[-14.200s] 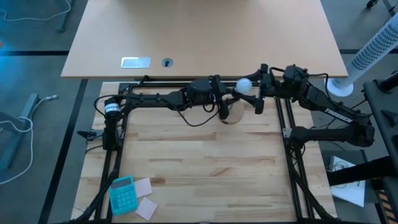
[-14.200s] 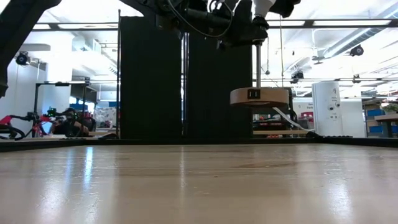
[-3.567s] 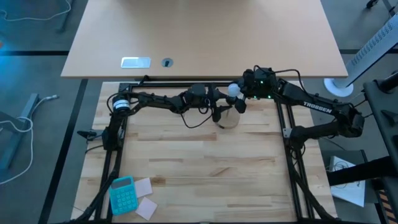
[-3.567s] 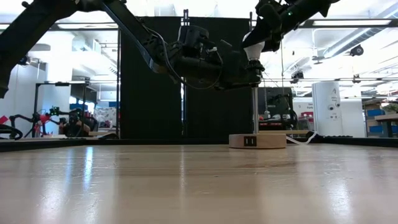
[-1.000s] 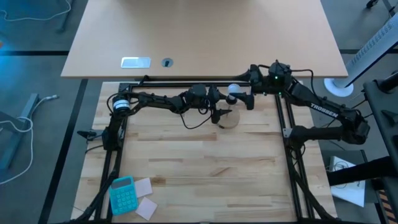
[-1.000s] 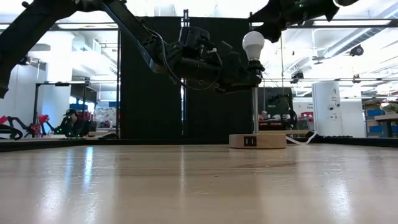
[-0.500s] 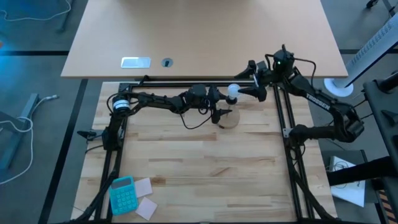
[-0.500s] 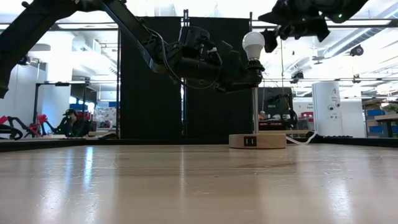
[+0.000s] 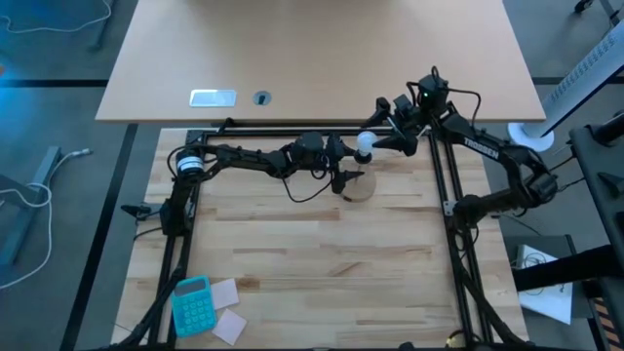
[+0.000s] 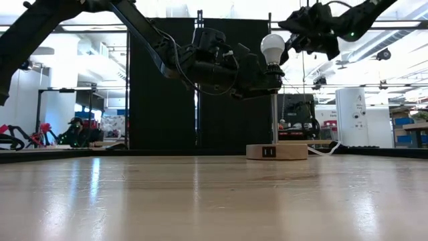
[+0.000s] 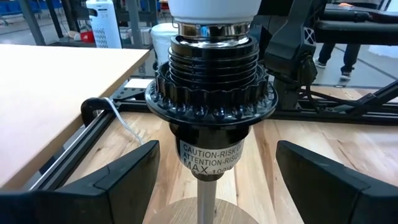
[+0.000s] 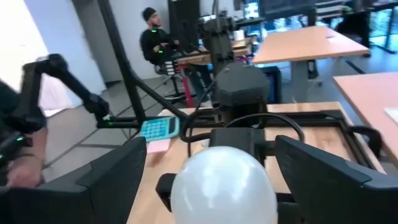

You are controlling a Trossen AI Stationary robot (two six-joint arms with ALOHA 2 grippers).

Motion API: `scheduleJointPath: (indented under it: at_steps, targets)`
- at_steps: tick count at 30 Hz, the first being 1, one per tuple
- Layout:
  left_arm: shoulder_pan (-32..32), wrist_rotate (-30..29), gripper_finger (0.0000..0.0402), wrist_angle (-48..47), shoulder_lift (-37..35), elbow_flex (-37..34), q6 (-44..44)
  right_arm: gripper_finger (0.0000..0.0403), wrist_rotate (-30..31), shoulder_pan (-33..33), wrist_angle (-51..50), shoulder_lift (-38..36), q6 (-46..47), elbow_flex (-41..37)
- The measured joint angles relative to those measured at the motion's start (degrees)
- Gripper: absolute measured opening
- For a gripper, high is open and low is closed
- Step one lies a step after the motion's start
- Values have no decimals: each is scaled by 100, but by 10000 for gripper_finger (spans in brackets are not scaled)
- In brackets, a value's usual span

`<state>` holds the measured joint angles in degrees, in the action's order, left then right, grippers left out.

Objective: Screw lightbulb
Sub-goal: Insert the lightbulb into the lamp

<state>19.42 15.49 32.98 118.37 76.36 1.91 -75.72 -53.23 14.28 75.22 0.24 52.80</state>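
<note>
A: High view: the right pincer is coming back toward the bulb after swinging off to the side a second ago. Bulb hasn't budged, it's sitting on the socket over the stand, far side of the table.

B: Low view agrees. Bulb is standing alone on top of the post, right pincer is hanging just beside it, fingers apart, not touching.

A: Left wrist view: left pincer is spread wide either side of the socket, no contact I can see. Bulb base looks seated in the threads.

B: Right wrist view: bulb is sitting between the open fingers, nothing gripped. I'm guessing it's regrasping for another twist, so not fully tight yet.
</note>
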Motion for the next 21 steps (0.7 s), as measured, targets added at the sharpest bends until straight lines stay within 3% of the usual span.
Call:
scheduleJointPath:
  at_steps: [21]
  targets:
    - [0,-9,313,98,-4,16,-98,347,-366,201,-358,258,-683,-27]
